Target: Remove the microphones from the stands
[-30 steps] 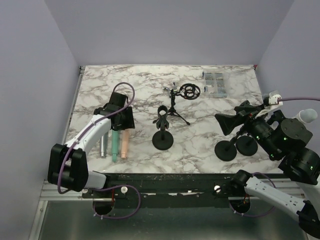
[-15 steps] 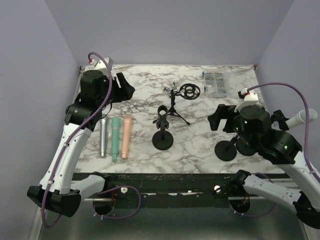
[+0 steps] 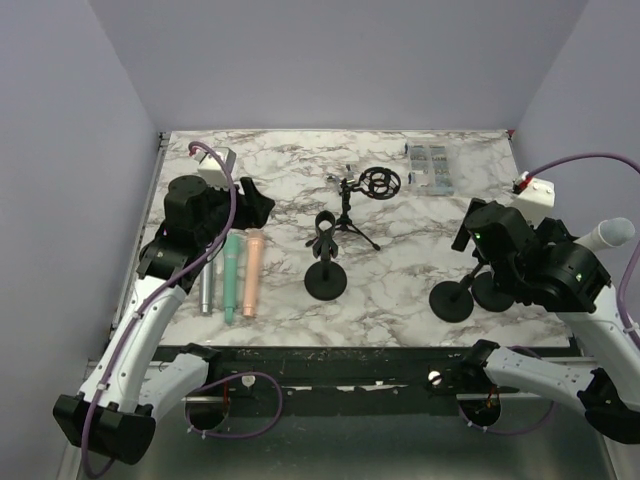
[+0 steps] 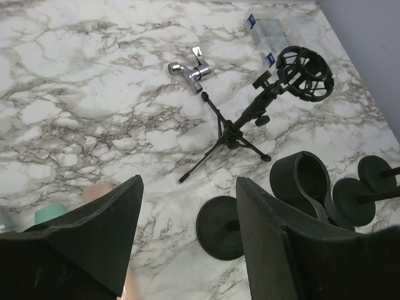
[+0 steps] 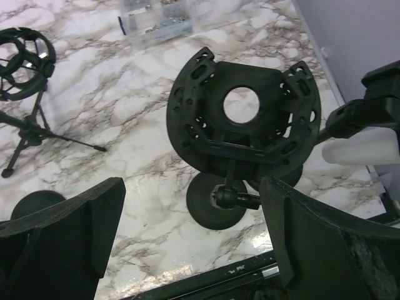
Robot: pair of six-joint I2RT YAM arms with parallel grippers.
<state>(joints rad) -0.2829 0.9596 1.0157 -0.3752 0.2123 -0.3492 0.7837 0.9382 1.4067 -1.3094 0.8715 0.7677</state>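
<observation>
Three microphones [image 3: 230, 278] lie side by side on the marble table [image 3: 400, 270], toward its near left. One is silver, one green and one peach, and their heads point away from the arms. We see the left gripper [image 4: 187, 184] hovering above their far ends, its jaws partly open and holding nothing. In its wrist view the peach and green heads just peek out beneath the left finger [image 4: 94, 244].

Just right of the microphones, and apart from them, the clip stand [image 3: 326, 270] stands upright on a round base. Behind it is a small tripod stand [image 3: 348, 215] carrying a ring-shaped shock mount [image 3: 379, 182]. What looks like a small metal fitting [image 4: 190, 70] lies near one of its legs. A clear parts box [image 3: 430, 166] sits at the far right.

The right gripper [image 5: 192, 184] hangs over two round-based stands [image 3: 452, 302] near the right edge, its jaws also parted and empty. A second shock mount [image 5: 244, 119] fills the middle of its wrist view.
</observation>
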